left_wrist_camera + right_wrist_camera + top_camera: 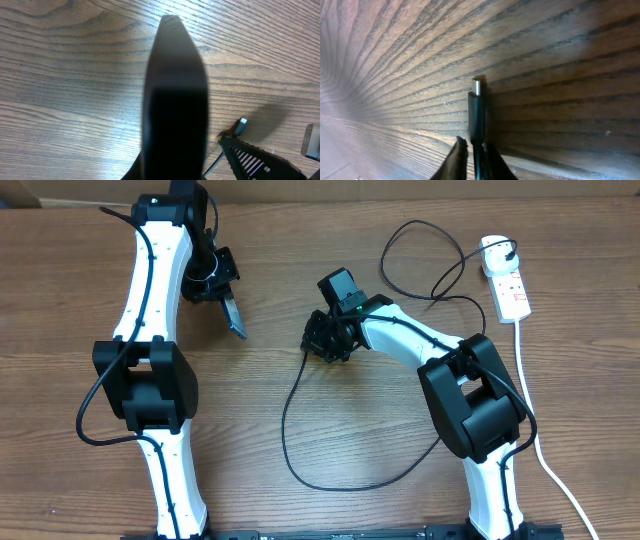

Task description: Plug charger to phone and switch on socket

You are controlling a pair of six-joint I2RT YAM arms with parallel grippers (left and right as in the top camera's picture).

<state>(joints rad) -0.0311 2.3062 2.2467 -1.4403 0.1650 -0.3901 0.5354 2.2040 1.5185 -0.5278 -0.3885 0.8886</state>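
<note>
My left gripper (224,295) is shut on the phone (235,317), holding it tilted above the table left of centre. In the left wrist view the phone (175,100) shows as a dark slab that hides my fingers. My right gripper (322,340) is shut on the connector end of the charger (290,430), at the table's middle. In the right wrist view the connector (476,107) sticks out from between the fingers (456,160), its metal tip just above the wood. The cable loops round to a white plug in the socket (511,288) at the far right.
The socket's thick white cord (535,440) runs down the right side to the front edge. The right gripper's finger (257,161) and the connector tip (242,126) show low right in the left wrist view, a short way from the phone.
</note>
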